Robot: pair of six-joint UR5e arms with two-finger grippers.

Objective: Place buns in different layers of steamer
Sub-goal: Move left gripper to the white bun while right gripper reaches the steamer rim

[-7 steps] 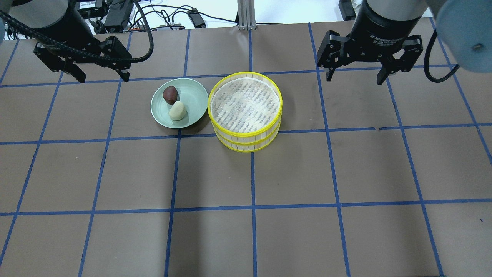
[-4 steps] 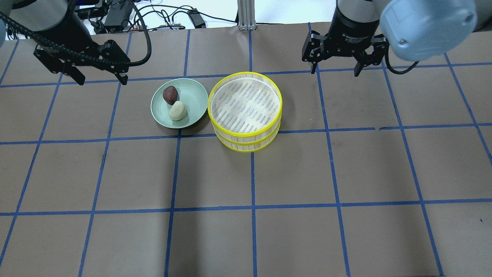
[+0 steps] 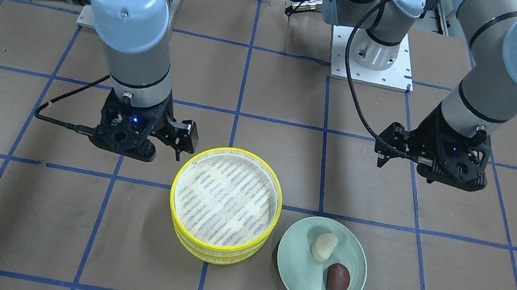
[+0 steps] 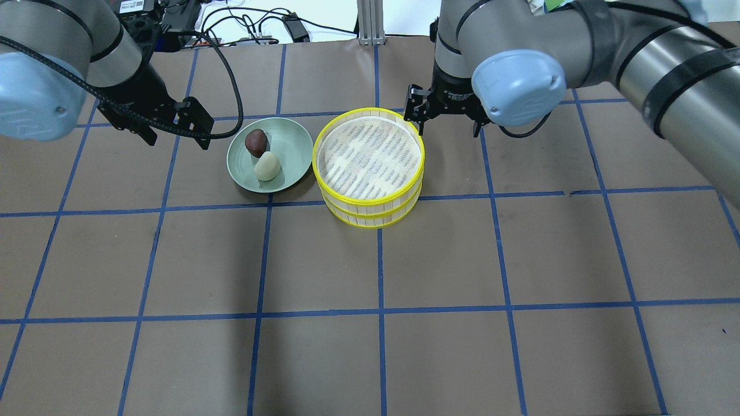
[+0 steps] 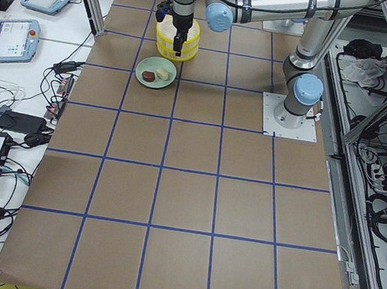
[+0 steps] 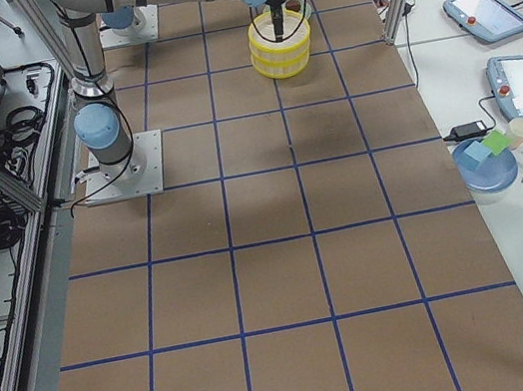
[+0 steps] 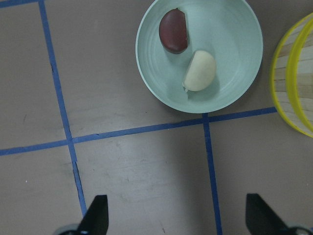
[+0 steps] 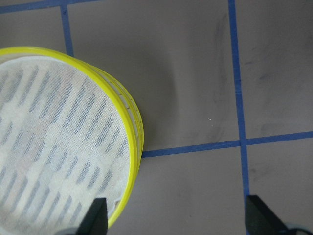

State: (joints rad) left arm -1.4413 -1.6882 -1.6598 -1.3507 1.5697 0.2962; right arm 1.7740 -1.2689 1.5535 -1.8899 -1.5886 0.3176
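The steamer is a stack of yellow-rimmed trays at the table's middle, and its top layer holds nothing. A cream-white bun and a reddish-brown bun lie on a pale green plate just left of it. My left gripper is open and empty, above the table just left of the plate. The left wrist view shows both buns ahead of it. My right gripper is open and empty high above the steamer's right side.
Cables and power units lie beyond the table's far edge by an aluminium post. The arm bases stand on the robot's side. Brown table with a blue tape grid lies in front of the steamer.
My right gripper has swung in from the far right toward the steamer. My left gripper has moved down. Buns, plate and steamer have not moved.
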